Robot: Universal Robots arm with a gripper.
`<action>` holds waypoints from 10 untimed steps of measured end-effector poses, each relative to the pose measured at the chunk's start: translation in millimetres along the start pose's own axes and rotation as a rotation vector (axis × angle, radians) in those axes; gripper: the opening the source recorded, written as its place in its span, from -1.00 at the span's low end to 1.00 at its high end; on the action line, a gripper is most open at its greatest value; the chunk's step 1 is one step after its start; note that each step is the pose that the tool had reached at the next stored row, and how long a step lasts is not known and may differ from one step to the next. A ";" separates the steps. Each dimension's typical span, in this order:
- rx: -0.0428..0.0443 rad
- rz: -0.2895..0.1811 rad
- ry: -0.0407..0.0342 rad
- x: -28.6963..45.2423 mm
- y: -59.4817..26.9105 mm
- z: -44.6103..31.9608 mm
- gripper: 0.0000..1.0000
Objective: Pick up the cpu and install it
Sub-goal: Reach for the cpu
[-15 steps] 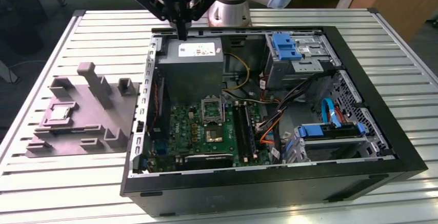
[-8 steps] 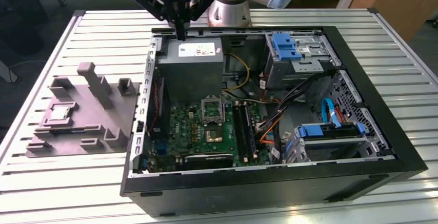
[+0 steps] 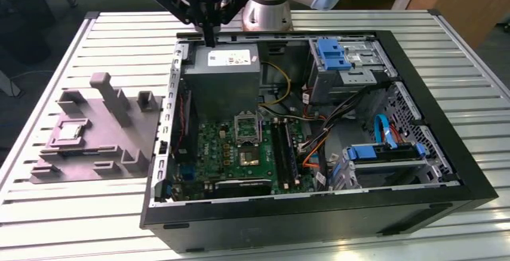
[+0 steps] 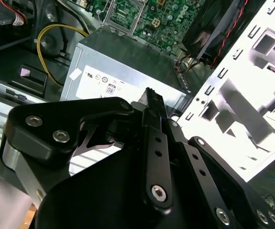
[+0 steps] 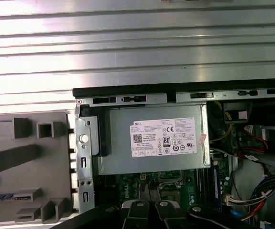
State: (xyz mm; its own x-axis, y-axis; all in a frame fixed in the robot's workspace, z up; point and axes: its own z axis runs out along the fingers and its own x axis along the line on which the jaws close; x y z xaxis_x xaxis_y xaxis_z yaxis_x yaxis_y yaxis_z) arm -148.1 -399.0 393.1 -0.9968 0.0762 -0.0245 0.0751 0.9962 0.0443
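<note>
**Cpu** (image 3: 70, 131): thin square chip with a pale silvery metal top. It lies flat and face up in a shallow recess of the tray. Being square, it has no long axis; its edges run parallel to the tray's edges. In the exterior view it sits at nine o'clock from the computer case and is well apart from the gripper.

**Tray** (image 3: 104, 147): matte grey moulded slab with raised rectangular blocks and posts. It lies just beside the case wall.

**Gripper** (image 3: 209, 41): black, bolted linkage arms. The two slim fingers are pressed together and hold nothing. It points down over the power supply, at twelve o'clock from the motherboard.

**Power supply** (image 3: 227, 82): grey sheet-metal box with a white label on top.

**Motherboard** (image 3: 231, 147): green board with a square metal-framed socket (image 3: 248, 155).

**Computer case** (image 3: 446, 201): black and open-sided, with cables and blue-tabbed drive bays inside.

**Table** (image 3: 64, 213): ribbed aluminium slats.
</note>
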 end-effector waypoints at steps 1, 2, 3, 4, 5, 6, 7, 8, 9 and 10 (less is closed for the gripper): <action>0.0000 0.000 0.0000 0.1 0.0 0.0 -0.79; 0.0000 0.000 0.0000 0.3 0.0 0.0 -0.79; 0.0000 0.000 0.0000 0.5 0.0 0.0 -0.79; -0.0001 0.000 0.0000 0.6 0.0 0.0 -0.79; -0.0001 0.000 0.0000 1.1 -0.1 0.0 -0.79; 0.0000 0.000 0.0000 1.4 -0.1 0.0 -0.79; 0.0000 0.000 0.0000 1.5 -0.1 0.0 -0.79; -0.0001 0.000 0.0000 1.7 -0.1 0.0 -0.79; -0.0001 0.000 -0.0001 1.9 -0.1 0.0 -0.79; 0.0000 0.000 0.0000 2.1 -0.1 -0.1 -0.79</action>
State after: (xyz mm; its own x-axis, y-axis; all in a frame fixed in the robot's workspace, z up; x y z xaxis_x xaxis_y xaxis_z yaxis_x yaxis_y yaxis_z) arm -150.2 -398.9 393.1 -0.9968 0.0762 -0.0244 0.0751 0.9962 0.0444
